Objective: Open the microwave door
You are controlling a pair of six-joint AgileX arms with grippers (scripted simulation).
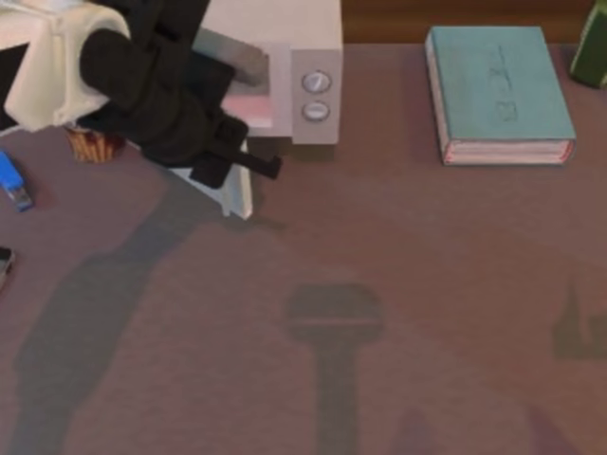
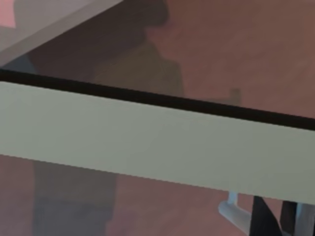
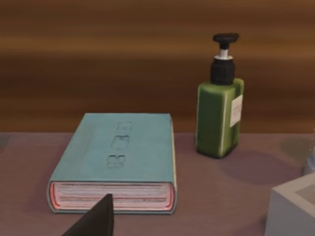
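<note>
The off-white microwave (image 1: 285, 38) stands at the table's back left, its two silver knobs (image 1: 316, 96) facing forward. Its pinkish interior (image 1: 254, 102) shows. The microwave door (image 1: 239, 195) stands swung out toward the table's front, well away from the oven's face. My left gripper (image 1: 264, 165) sits at the door's free edge. In the left wrist view the door's edge (image 2: 147, 142) crosses as a broad pale band, and the black fingers (image 2: 263, 221) are shut around the thin grey handle (image 2: 235, 215). My right gripper (image 3: 96, 222) is outside the top view, on the right facing the book.
A teal book (image 1: 498, 90) lies at the back right with a green pump bottle (image 3: 219, 118) beside it. A blue item (image 1: 13, 182) and a small orange-brown object (image 1: 93, 144) lie at the left. A white box corner (image 3: 293, 206) shows near the right gripper.
</note>
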